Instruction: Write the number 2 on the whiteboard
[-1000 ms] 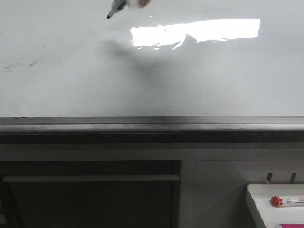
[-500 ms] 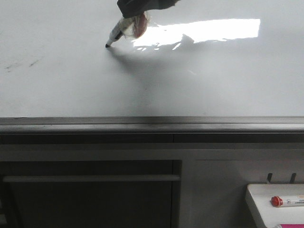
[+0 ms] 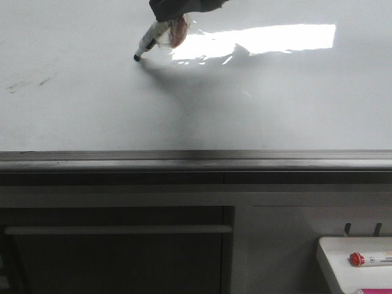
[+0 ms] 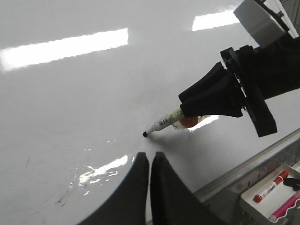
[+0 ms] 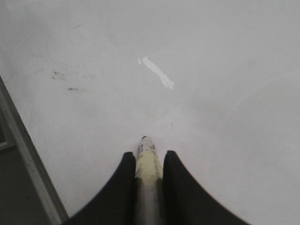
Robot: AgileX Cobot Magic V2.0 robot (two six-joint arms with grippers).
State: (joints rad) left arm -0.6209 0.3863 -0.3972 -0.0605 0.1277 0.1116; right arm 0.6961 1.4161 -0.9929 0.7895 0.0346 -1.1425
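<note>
The whiteboard fills the upper front view, glossy white with a bright glare. No number 2 shows on it. My right gripper reaches in from the top edge, shut on a black-tipped marker whose tip touches the board. In the right wrist view the marker sits clamped between the right gripper's dark fingers. From the left wrist view, the right gripper and the marker are just beyond my left gripper. The left gripper is shut on nothing, over the board.
Faint dark smudges mark the board's left side. A grey metal rail runs along its near edge. Below at the right, a small white tray holds a red-capped marker.
The right gripper came down from the top edge with the marker, and the tip went from hovering to touching the board. In the last half second it shifted slightly left.
</note>
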